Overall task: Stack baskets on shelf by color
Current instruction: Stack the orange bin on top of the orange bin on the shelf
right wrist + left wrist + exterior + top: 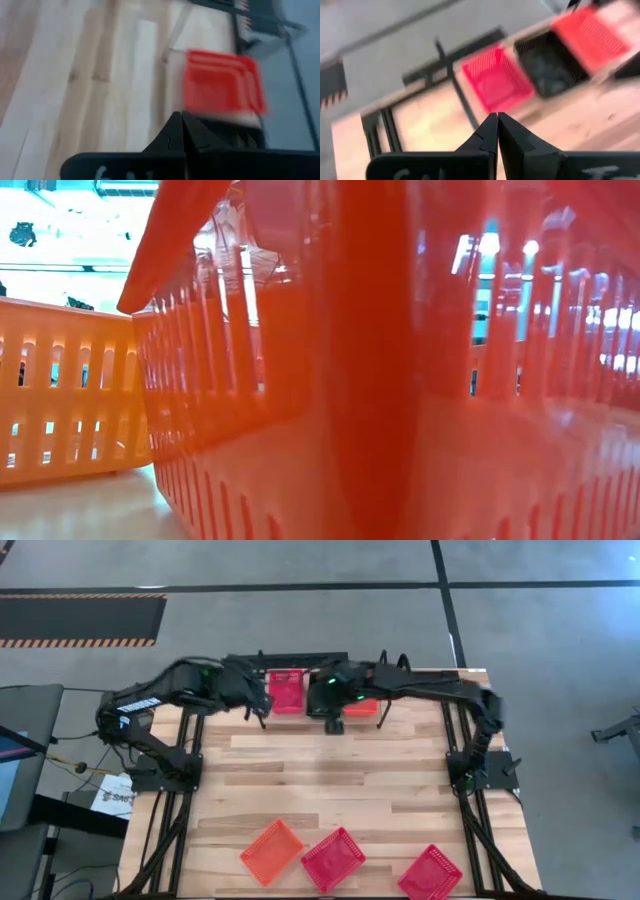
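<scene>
Orange basket point(60, 390) and red basket point(400, 380) crowding the low view. Left gripper point(497, 131) and right gripper point(182, 131) pressed together, empty, over blurred shelf point(300, 662).

Lighting is even and diffuse in the high view, with soft shadows under the arms on the desk point(330, 775). The low view is filled by a red basket wall point(400, 380) far too close for focus, backlit by bright windows that glare through its slots. Both wrist views show motion blur: the red basket point(497, 80) and orange basket point(222, 85) smear, while each pincer stays sharp.
</scene>
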